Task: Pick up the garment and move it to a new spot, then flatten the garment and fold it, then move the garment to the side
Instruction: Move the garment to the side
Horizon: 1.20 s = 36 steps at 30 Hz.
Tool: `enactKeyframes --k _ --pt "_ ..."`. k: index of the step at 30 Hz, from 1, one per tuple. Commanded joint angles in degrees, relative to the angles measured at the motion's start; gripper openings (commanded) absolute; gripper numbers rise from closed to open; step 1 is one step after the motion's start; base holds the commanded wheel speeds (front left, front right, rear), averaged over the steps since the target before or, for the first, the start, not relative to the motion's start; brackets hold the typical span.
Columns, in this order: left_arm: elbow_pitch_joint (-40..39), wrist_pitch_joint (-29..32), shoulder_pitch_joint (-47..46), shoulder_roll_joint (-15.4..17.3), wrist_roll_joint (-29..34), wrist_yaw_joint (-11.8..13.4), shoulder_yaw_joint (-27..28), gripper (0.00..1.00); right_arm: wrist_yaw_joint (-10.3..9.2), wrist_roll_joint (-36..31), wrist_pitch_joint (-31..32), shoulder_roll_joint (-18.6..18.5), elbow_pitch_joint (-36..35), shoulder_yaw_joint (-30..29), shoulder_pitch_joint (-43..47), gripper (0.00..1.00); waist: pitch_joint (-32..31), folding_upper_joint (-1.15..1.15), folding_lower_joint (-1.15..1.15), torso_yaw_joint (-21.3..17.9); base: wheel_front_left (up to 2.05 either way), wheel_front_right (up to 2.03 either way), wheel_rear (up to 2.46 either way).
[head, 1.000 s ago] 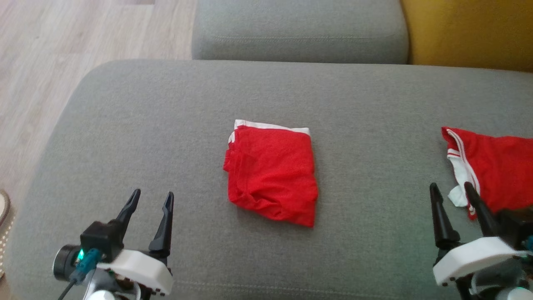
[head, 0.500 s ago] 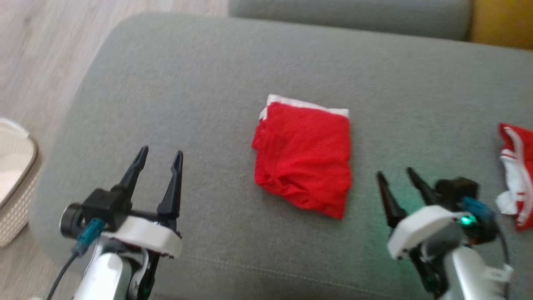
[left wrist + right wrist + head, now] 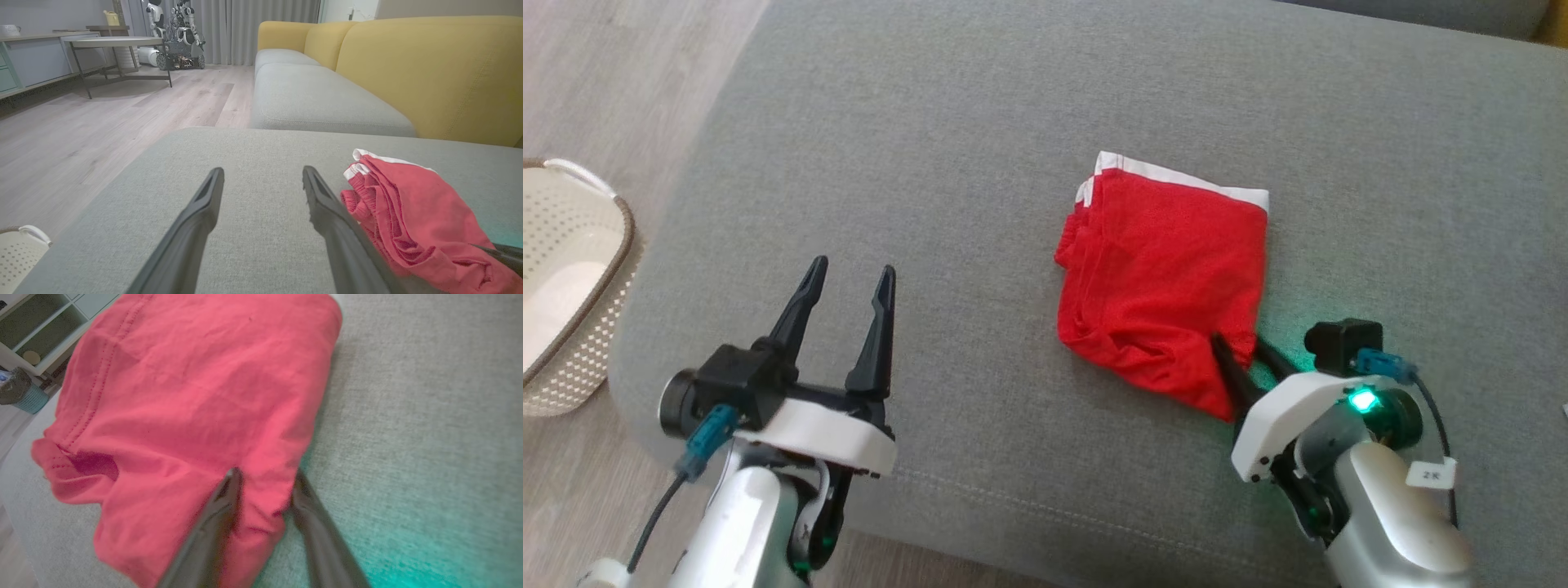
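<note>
Right jaws moved onto garment (image 3: 1168, 286) corner, tips half-hidden, grip unclear; left jaws still open.

Grey sofa cushion (image 3: 980, 163); a folded red garment (image 3: 1168, 278) lies on it.

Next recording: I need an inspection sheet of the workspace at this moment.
Surface: grey sofa cushion, carrying the job's thing.
Job's things: red garment, folded, white band on its far edge, lying on the cushion.
Clutter: nothing seen.
Claws: left claw open, above the cushion, apart from the garment; right claw with its fingers either side of the garment's near corner, whether it is clamped cannot be told.
Cables: blue-plugged cable at the left wrist; dark cable at the right wrist.
Surroundings: cream basket on the wooden floor; yellow sofa back.
</note>
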Motion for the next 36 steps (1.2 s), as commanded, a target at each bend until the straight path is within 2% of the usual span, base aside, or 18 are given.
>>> enactKeyframes --k 1,6,11,18,22,27,36 --pt "-1.73 -0.65 -3.0 0.52 0.1 0.07 2.17 1.0 -0.05 0.43 -0.2 0.15 0.14 2.19 -0.45 0.0 0.03 0.0 -0.01 -0.39 0.0 0.0 0.0" --pt "-1.7 -0.83 -2.98 0.4 0.4 0.03 2.26 1.0 -0.05 1.99 -1.97 0.15 0.33 3.29 -1.53 0.0 -0.36 0.0 -0.01 -2.53 0.0 0.0 0.0" --pt "-2.09 -0.89 -2.72 1.03 0.47 -0.03 2.8 1.0 -0.05 1.68 -2.71 0.15 -0.45 2.74 -2.37 0.0 -0.72 0.0 -0.01 -6.72 0.0 0.0 0.0" --pt "-3.09 -0.92 -2.87 1.28 0.43 -0.1 2.9 1.0 -0.05 -4.57 0.11 -0.11 -2.99 -1.34 -2.58 0.0 -0.29 0.0 -0.01 -12.64 0.0 0.0 0.0" --pt "-3.56 -0.93 -3.35 1.27 0.3 -0.21 2.79 1.0 -0.05 -8.12 3.47 -3.58 -7.1 -5.72 -2.59 0.0 0.44 0.0 -0.01 -15.92 0.0 0.0 0.0" --pt "-3.92 -0.93 -4.2 1.46 0.21 -0.49 2.63 1.0 -0.05 -9.26 7.88 -9.14 -11.67 -10.83 -4.6 0.0 2.05 0.0 -0.01 -19.19 0.0 0.0 0.0" --pt "-4.17 -0.94 -6.58 1.26 0.42 -1.01 1.65 1.0 -0.05 -7.78 8.99 -17.03 -12.39 -19.37 -10.73 0.0 4.57 0.0 -0.01 -20.36 0.0 0.0 0.0"
